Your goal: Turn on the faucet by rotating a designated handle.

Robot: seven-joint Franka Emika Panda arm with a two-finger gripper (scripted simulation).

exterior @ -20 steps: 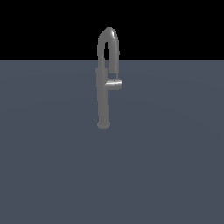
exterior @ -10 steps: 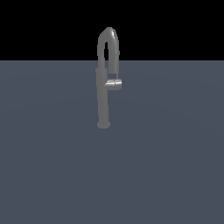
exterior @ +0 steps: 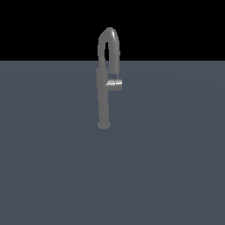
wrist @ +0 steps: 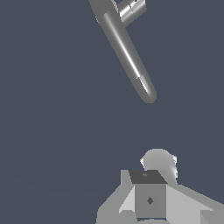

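Well apart from the jaws, whose opening I cannot tell, stands the faucet [exterior: 104, 94].

Absent from the exterior view: no arm, wrist or gripper. Seen only in the wrist view, as pale grey angular gripper [wrist: 151, 199] housing at the frame edge, with a darker square-faced block at its centre and a rounded light grey part just behind it. Fingertips cut off by the frame; cannot tell whether parted or closed; touching nothing visible.
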